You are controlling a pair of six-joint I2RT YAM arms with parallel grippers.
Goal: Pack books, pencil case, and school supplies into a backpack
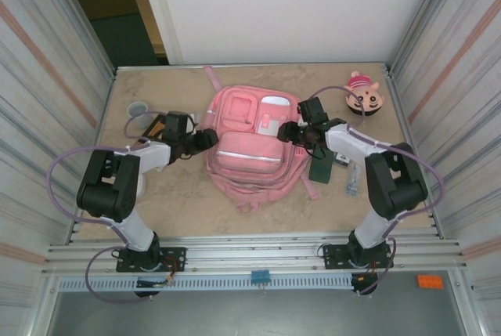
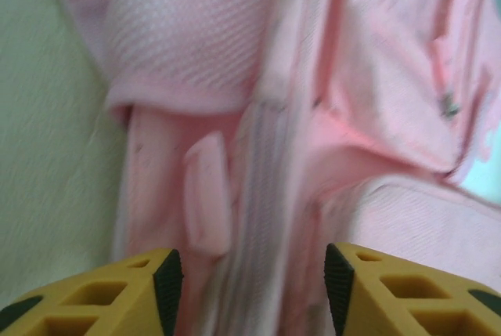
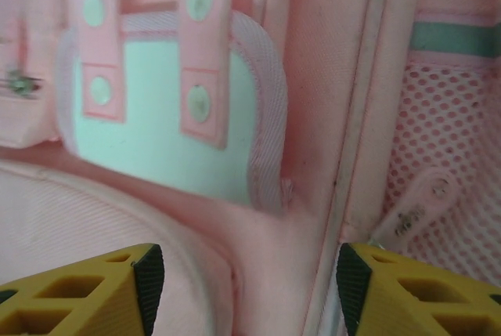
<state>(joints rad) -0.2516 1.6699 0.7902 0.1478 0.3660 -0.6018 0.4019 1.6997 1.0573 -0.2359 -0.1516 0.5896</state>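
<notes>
Large soft pink backpack [image 1: 246, 148] lies flat mid-table on the sandy tabletop [image 1: 180, 203], front up, between my two arms. Its face carries stacked zipped pockets, a pale strip [image 1: 249, 157] across the lower one, and near the top a mint-white panel [image 3: 156, 132] crossed by two studded pink tabs. A pink mesh side pocket [image 3: 454, 156] sits beside it. My left pincer [image 1: 210, 137] hovers at the bag's left edge with its jaws apart, gripping nothing; a pale zip line [image 2: 266, 195] and a small pink pull tab [image 2: 207, 195] lie just beyond. My right pincer [image 1: 286, 131] is at the upper right edge, likewise parted and empty. A flat dark green pencil case [image 1: 321, 168] rests just right of the bag.
</notes>
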